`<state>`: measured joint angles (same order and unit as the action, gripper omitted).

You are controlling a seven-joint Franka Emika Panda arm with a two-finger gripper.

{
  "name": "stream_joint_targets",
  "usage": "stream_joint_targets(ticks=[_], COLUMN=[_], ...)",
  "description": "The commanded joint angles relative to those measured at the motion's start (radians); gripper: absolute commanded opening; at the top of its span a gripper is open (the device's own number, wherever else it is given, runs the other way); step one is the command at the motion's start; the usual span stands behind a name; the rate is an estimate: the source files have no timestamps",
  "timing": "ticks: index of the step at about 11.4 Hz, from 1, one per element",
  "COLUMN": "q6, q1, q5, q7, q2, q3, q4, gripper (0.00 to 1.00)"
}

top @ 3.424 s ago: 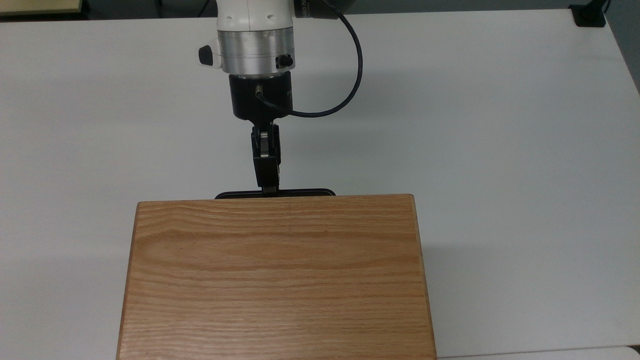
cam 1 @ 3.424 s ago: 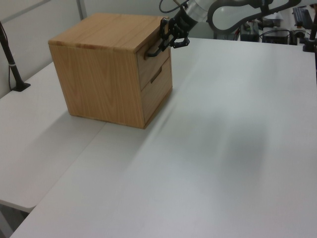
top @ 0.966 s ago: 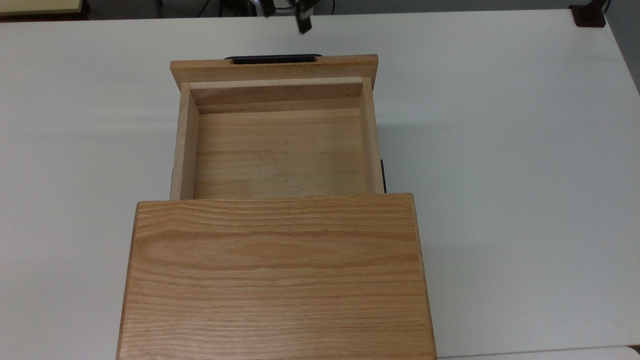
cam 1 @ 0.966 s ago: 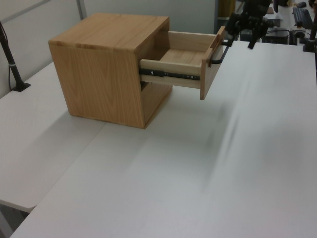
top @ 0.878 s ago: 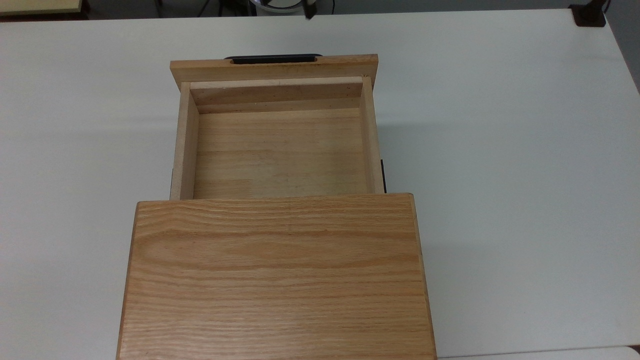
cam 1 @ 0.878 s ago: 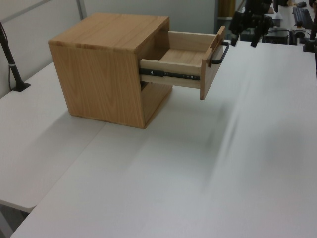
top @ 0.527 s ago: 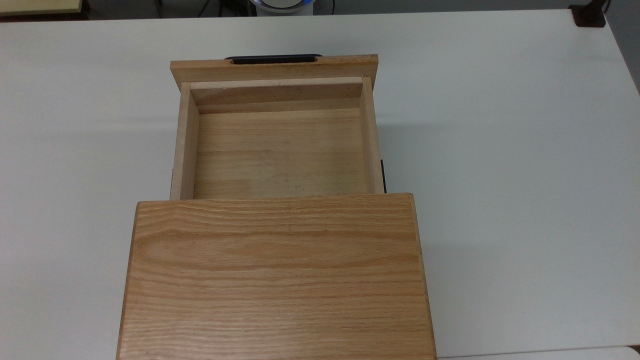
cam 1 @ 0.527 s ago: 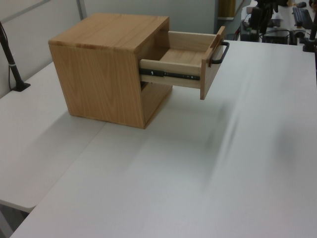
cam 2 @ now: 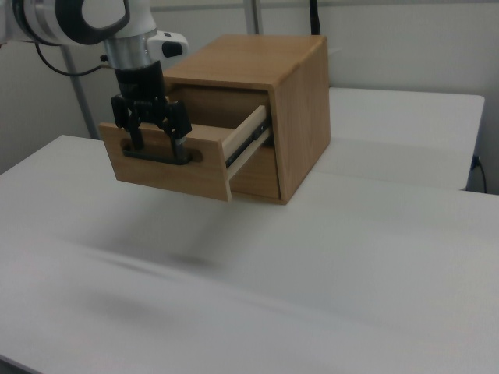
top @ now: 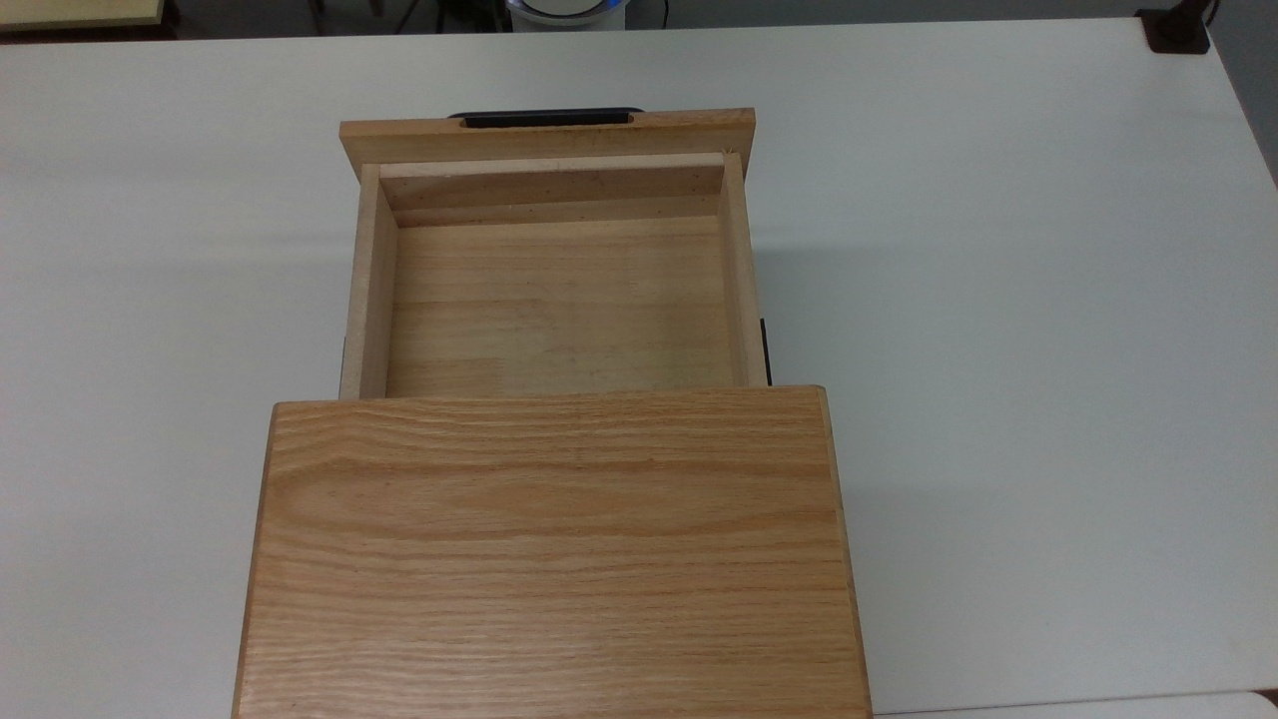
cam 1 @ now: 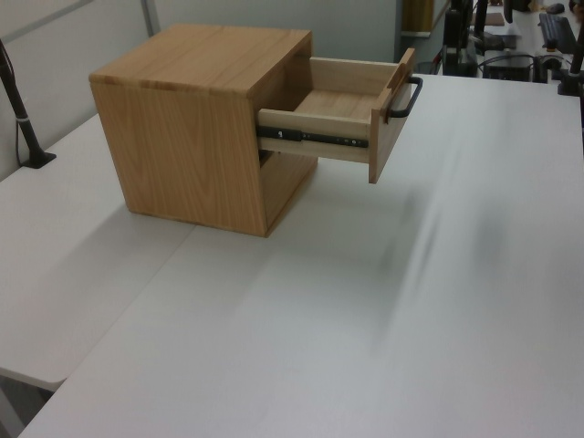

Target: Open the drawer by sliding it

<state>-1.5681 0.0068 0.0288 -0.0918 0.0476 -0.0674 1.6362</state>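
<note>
The drawer (top: 370, 290) (cam 1: 315, 152) (cam 2: 178, 178) stands pulled far out of the cabinet (top: 549, 549) (cam 1: 192, 155) (cam 2: 300, 117), its back end under the cabinet top; the tray is bare inside. It hangs clear above the white table (top: 998, 300) (cam 1: 411, 319) (cam 2: 327, 273), carried on a dark slide rail (cam 1: 319, 139) (cam 2: 251, 144) along its side. In the top view the front panel lies toward the top edge, with the black handle (top: 546, 118) (cam 1: 404, 99) (cam 2: 156, 158) on its far face; in the left view the panel points to the left view's right.

In the right view the gripper (cam 2: 153, 134) hangs from the white arm (cam 2: 93, 19) in front of the panel, pointing down, well out from the handle and higher; its two black fingers (cam 2: 134, 128) are spread apart with nothing between them; their tips are clear of the handle.

The cabinet sits flat on the table, and its oak top fills the lower middle of the top view.
</note>
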Motion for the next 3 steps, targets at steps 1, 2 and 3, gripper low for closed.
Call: stream_joint_targets(ticks=[1,2,3], q6=[0.046,0.046,0.046], q1=[0.018,0.019,0.021], q5=[0.013,0.014,0.014], q7=[-0.020,-0.022,-0.022], q2=[-0.012,-0.011,-0.009], q3=[-0.018,-0.018,-0.018], q4=[-0.041,-0.039,-0.038], gripper=[1.00,1.00,1.00])
